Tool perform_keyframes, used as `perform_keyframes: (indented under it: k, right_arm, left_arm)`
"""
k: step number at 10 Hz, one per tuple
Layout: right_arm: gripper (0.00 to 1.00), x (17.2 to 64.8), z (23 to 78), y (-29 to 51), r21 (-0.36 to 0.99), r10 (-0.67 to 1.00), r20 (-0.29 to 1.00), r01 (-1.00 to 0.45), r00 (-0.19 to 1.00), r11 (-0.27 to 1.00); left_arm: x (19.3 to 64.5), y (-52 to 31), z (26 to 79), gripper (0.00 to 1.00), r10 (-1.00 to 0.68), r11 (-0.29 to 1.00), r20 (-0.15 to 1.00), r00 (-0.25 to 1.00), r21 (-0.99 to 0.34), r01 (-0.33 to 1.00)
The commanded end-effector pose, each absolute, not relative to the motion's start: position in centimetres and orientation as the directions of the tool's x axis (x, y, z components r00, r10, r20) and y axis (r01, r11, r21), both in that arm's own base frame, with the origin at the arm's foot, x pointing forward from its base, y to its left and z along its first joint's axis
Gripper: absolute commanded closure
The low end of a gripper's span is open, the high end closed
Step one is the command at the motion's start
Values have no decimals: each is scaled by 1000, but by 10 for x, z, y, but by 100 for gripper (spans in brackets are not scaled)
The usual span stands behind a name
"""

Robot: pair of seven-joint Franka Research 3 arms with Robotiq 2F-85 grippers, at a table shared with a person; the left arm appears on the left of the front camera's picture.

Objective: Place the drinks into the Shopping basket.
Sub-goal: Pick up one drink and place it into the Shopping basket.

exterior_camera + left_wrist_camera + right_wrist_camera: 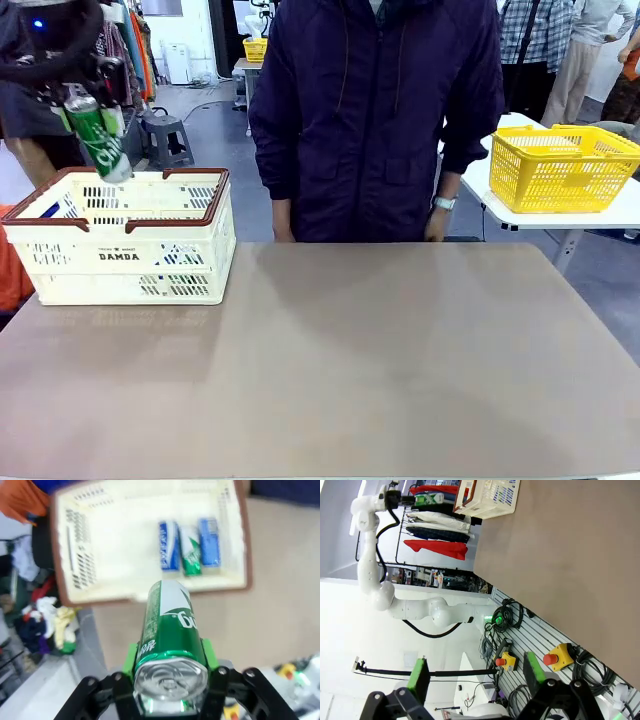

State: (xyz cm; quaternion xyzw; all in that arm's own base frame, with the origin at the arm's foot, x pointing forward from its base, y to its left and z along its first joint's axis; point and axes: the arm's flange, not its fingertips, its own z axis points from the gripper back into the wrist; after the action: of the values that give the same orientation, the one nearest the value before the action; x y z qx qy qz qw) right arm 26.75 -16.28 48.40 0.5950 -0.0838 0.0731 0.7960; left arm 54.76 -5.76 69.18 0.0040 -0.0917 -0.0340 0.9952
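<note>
My left gripper (88, 112) is shut on a green drink can (100, 140), holding it tilted above the far left part of the Shopping basket (125, 262). In the left wrist view the green can (170, 650) sits between the green pads (131, 657), its silver top toward the camera, with the cream basket (125, 545) below it. Three cans lie side by side inside: a blue one (168, 546), a green one (189, 551) and another blue one (209, 542). My right gripper (475, 677) is open and holds nothing, off the table's edge.
A person in a dark jacket (375, 120) stands at the far side of the brown table (350, 370), hands at its edge. A yellow mesh basket (560, 165) rests on a white table at the back right. Emergency-stop buttons (560, 657) and cables lie beside the table.
</note>
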Motion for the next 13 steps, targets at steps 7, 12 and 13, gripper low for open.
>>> perform_keyframes:
  k: [7, 12, 13]
  right_arm:
    - [0, 268, 490, -161, 942, 6, 213, -207, 977, 263]
    - [0, 268, 490, -161, 942, 6, 213, -207, 977, 263]
    - [0, 268, 490, -161, 942, 6, 213, -207, 977, 263]
  left_arm:
    - [673, -1, 540, 100, -78, 995, -17, 997, -62, 77]
    - [677, -13, 482, 100, -38, 998, -54, 998, 49, 41]
    - [680, -12, 478, 100, -32, 997, -57, 998, 62, 36]
